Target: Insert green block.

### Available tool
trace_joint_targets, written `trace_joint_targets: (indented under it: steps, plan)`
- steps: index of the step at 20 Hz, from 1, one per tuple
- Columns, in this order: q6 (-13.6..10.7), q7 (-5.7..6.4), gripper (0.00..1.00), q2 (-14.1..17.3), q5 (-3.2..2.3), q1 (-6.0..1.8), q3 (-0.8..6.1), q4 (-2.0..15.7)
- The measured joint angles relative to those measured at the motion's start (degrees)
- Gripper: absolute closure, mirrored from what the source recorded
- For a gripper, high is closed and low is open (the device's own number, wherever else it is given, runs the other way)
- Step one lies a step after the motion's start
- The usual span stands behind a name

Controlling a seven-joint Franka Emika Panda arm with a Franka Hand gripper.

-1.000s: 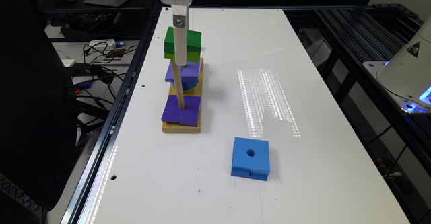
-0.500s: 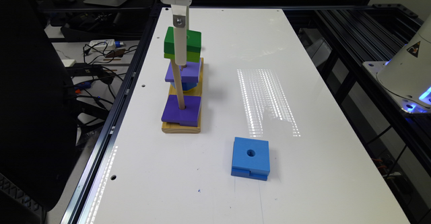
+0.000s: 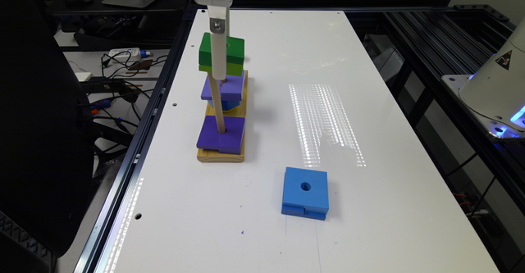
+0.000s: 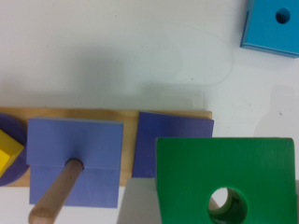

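The green block (image 3: 233, 56) is held aloft, level, dark layer uppermost, above the near part of the wooden base (image 3: 221, 155). The gripper (image 3: 218, 66) stands directly in front of it as a white vertical part; whether its fingers are clamped on the block cannot be determined, since neither view shows them clearly. In the wrist view the block's round hole (image 4: 227, 202) shows what appears to be a peg tip inside it (the image is soft there).

Two purple squares sit on the base: the far one (image 3: 220, 134) threaded on a wooden peg (image 3: 217, 105), the near one (image 3: 223, 87) below the green block. A blue block (image 3: 305, 193) with a centre hole lies on the white table (image 3: 369, 101), well apart, toward the exterior view's right and nearer the camera.
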Motion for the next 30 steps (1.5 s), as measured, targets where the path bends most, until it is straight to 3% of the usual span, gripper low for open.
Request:
trace_joint_targets:
  steps: [23,30]
  plan:
    - [0.6,0.0,1.0,0.1,-0.02,0.02,0.13,0.05]
    - [0.7,0.0,1.0,1.0,-0.24,-0.17,-0.06,1.08]
